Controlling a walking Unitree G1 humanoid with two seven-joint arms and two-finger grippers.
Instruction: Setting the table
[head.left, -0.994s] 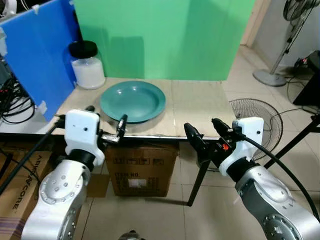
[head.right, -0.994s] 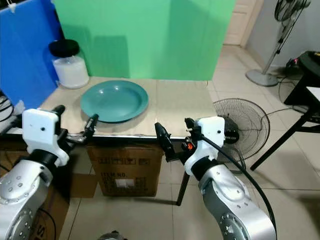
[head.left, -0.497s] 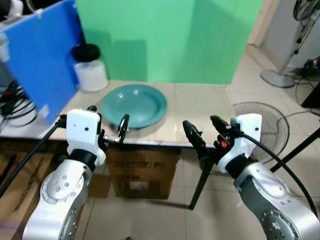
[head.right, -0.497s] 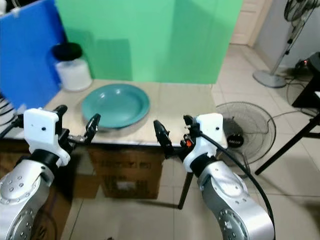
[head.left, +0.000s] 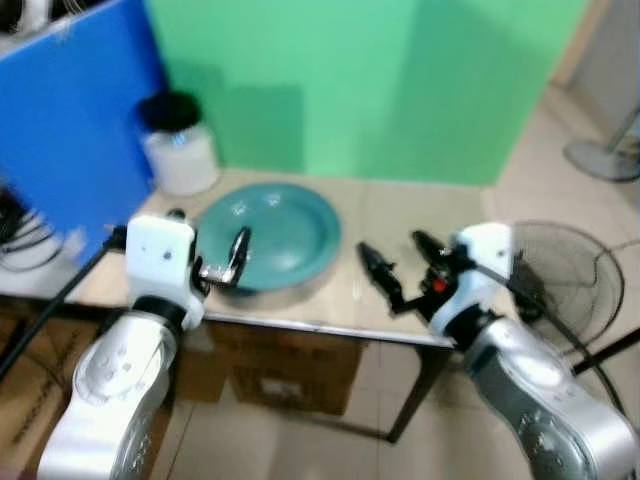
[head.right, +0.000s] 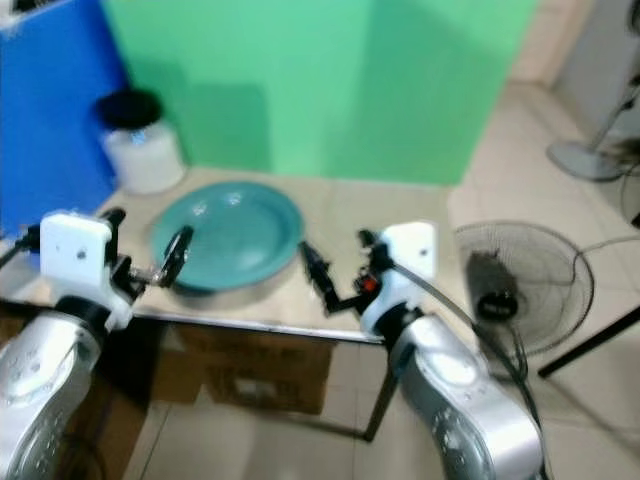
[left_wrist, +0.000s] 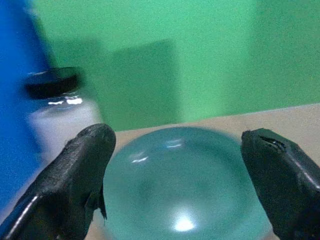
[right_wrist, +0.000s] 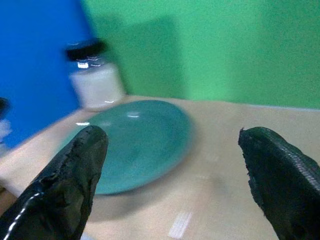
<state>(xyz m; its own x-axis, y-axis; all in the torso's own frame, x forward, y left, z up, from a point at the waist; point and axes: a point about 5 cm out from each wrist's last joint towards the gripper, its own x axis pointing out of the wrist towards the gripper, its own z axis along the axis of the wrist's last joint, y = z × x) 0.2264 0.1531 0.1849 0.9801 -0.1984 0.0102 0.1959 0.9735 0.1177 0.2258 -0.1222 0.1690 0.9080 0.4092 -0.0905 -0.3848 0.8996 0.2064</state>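
Observation:
A teal plate (head.left: 275, 232) lies on the beige table (head.left: 410, 212), toward its left side. My left gripper (head.left: 208, 234) is open at the plate's near-left rim, one finger (head.left: 238, 248) over the rim. My right gripper (head.left: 398, 256) is open above the table just right of the plate, with nothing between its fingers. In the left wrist view the plate (left_wrist: 180, 185) sits straight ahead between the two fingers (left_wrist: 80, 170). The right wrist view has the plate (right_wrist: 135, 145) ahead toward one finger (right_wrist: 60, 185). The head views are blurred.
A white jar with a black lid (head.left: 178, 145) stands at the table's back left. A blue panel (head.left: 70, 130) rises on the left and a green backdrop (head.left: 370, 90) behind. A floor fan (head.left: 560, 260) lies right of the table; a cardboard box (head.left: 270, 370) sits underneath.
The whole view has shifted and blurred, so the camera has moved closer. Both open grippers now reach over the table's front edge, nearer the plate.

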